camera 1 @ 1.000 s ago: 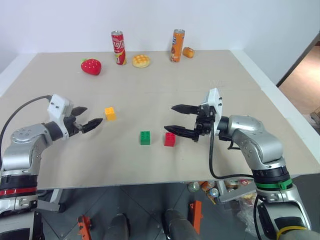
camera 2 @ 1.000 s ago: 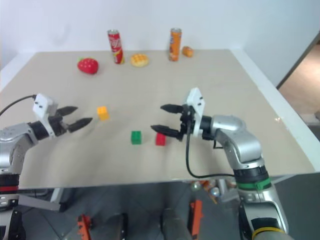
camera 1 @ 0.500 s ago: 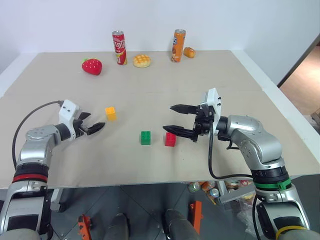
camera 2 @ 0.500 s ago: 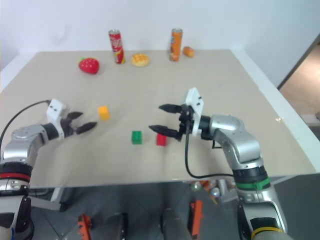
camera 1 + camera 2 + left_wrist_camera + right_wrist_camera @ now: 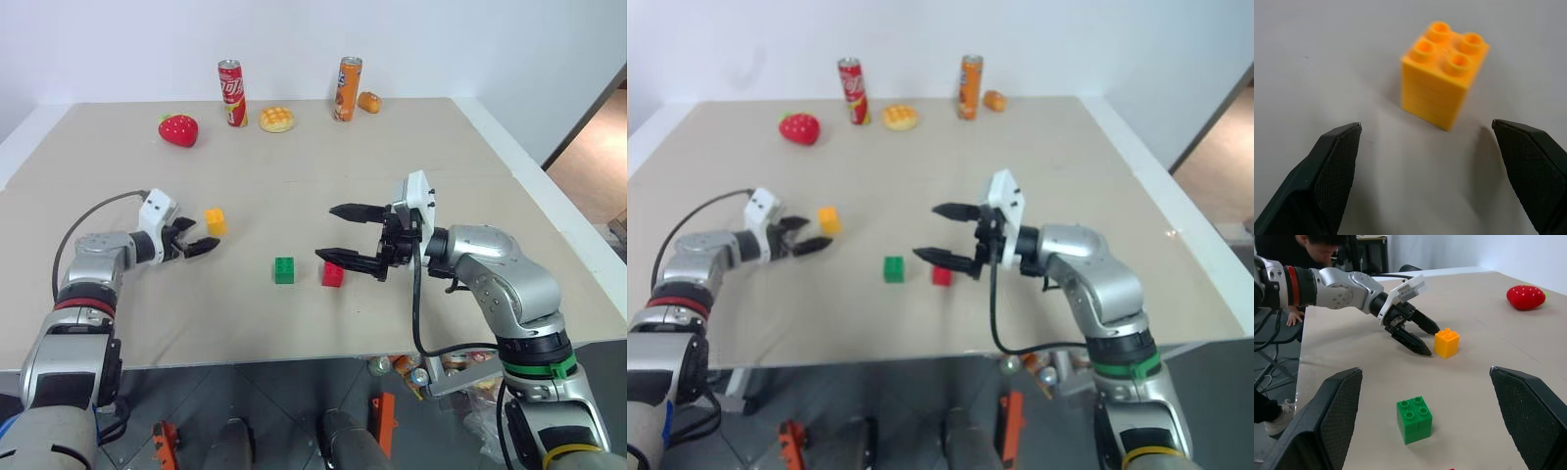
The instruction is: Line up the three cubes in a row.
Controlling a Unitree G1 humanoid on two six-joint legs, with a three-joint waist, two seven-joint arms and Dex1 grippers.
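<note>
Cubes are not yet in a row. On the bench, the green cube and the red cube sit side by side near the centre of the frame, close but apart, already making a short line of 2. The yellow-orange cube stands left of centre and higher in the frame, well off that line. The left gripper has its jaws wide, just short of the yellow-orange cube without touching it; nothing is held. The right gripper hovers with jaws wide just above the red cube, also empty. By my judgement 1 cube remains to be grasped and set beside the green one to finish.
</note>
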